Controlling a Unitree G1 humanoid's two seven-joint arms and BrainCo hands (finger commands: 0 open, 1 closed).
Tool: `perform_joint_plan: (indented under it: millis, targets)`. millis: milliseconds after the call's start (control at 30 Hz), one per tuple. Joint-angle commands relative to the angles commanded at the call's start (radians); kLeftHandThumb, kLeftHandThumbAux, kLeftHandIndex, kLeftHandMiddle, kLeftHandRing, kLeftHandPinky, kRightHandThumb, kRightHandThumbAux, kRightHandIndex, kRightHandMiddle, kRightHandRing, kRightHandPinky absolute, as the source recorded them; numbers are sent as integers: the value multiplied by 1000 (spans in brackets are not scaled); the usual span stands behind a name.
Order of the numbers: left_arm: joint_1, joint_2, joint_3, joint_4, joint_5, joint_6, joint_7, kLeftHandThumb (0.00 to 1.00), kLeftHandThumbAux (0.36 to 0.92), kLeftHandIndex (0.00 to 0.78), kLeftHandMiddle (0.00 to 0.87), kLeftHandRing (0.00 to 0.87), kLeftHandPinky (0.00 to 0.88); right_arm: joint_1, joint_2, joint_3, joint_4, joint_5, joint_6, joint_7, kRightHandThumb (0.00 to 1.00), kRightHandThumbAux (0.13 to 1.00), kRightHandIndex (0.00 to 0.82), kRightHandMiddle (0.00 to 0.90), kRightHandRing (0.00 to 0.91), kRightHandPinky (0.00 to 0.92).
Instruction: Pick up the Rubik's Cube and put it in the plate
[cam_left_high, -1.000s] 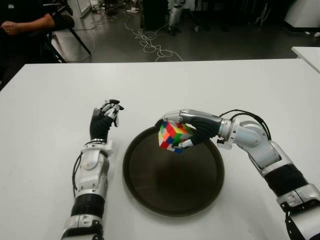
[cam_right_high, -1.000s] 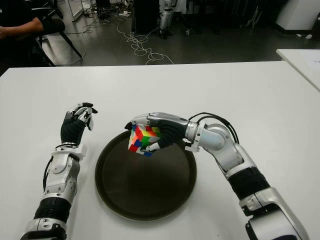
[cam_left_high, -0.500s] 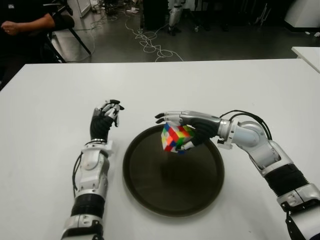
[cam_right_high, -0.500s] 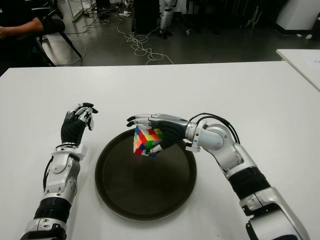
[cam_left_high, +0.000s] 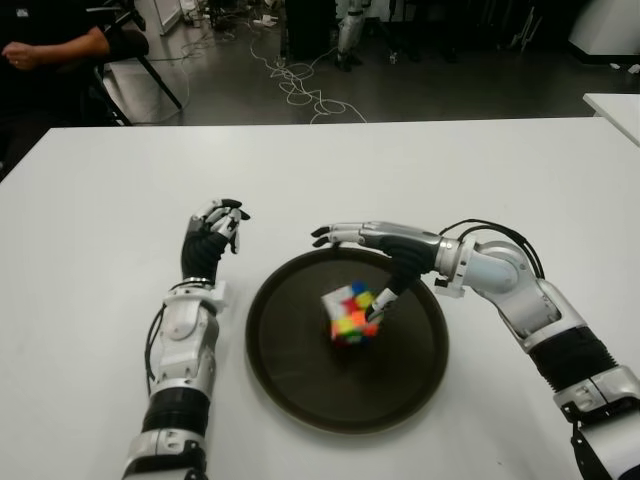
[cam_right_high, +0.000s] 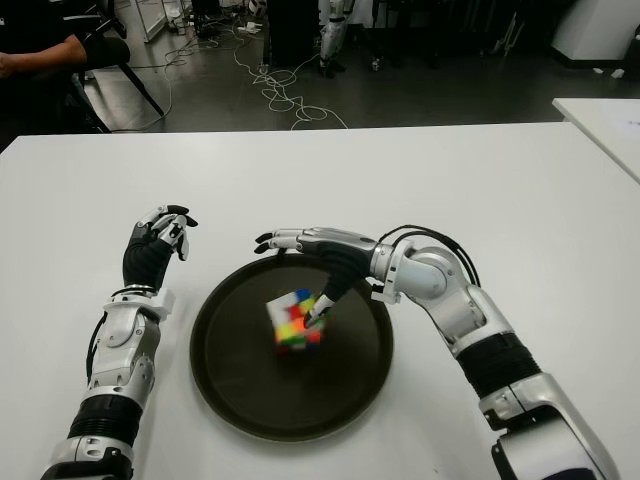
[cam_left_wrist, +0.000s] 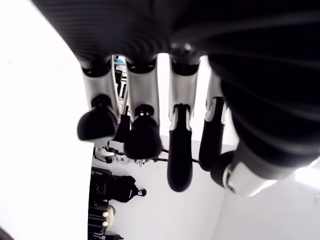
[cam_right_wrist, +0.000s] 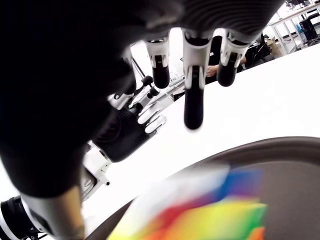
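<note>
Your right hand hovers over the far part of the plate with its fingers stretched out and holding nothing, while the Rubik's Cube is falling into the plate just below that hand, with the thumb tip at its upper edge; you cannot tell whether they touch. Your left hand shows above the worktop well to the left of the right hand, beside the plate's left rim, fingers loosely curled around nothing.
</note>
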Motion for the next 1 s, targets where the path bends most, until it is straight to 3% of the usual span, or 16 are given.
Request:
perform_joint_plan:
  millis: [800, 1000]
  targets:
    - [8, 3, -8, -17, 13, 25, 15, 856, 660, 424, 527, 777, 800, -16, -7, -6, 24, 0, -14, -2, 0, 800, 0, 0, 0, 0]
    - [8, 5, -11, -12, 26, 15, 17, 856, 660, 423, 530, 780, 803, -53, -84, -99, 37, 129, -28, 76, 0, 856, 0, 0, 0, 0]
